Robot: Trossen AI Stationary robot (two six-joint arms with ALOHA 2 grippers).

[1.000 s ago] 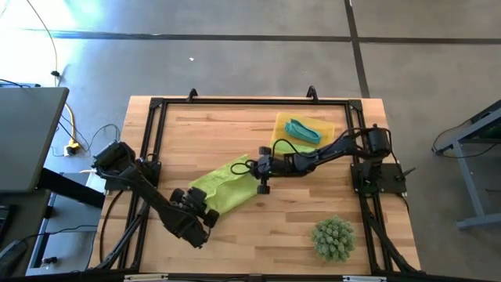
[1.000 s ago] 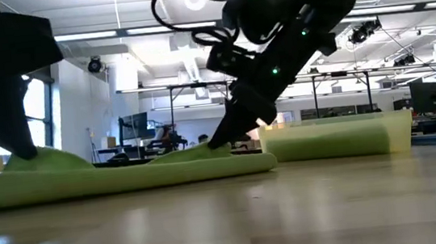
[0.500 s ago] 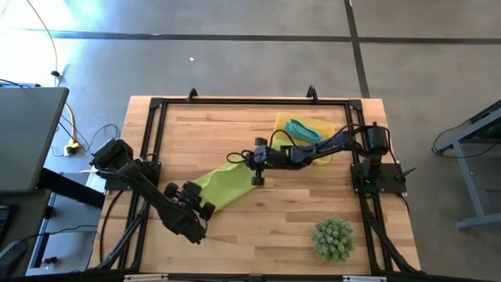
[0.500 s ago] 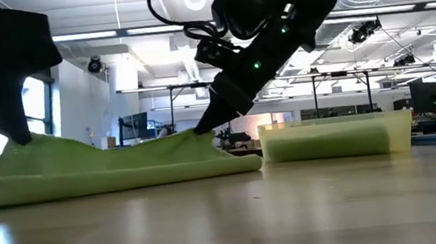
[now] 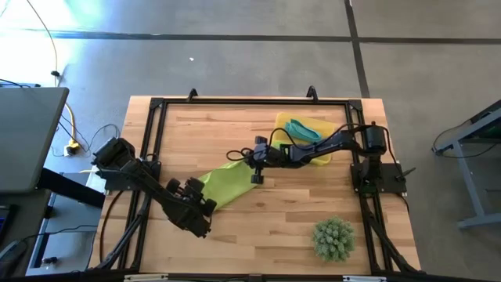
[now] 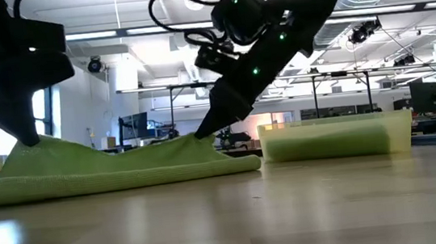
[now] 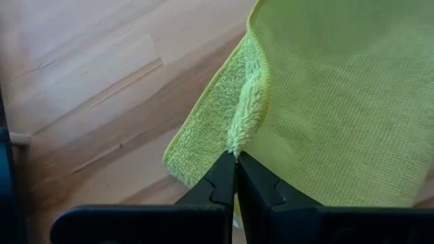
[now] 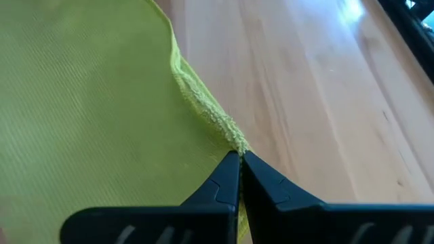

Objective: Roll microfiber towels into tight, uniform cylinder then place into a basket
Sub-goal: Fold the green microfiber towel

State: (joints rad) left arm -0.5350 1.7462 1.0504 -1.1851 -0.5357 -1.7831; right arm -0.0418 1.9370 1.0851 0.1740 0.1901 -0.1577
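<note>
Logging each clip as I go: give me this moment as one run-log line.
left gripper: shut on lime-green towel edge | right gripper: shut on opposite edge | yellow tray: holds teal towel | rolling: not finished

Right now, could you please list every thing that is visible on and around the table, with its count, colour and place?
lime-green towel: one, lime green, mid-table, folded, pinched at both ends.
yellow basket: one, yellow, far right part of the table.
teal towel: one, teal, lying in the basket.
second lime-green cloth: one, lime green, in the basket under the teal towel.
spiky plant: one, green, near right corner of the table.
table: one, light wood with a black frame.
desk top: one, grey, left of the table.
left gripper: one, dark, jaws shut on the towel's near-left end.
right gripper: one, dark, jaws shut on the towel's far-right edge.
</note>
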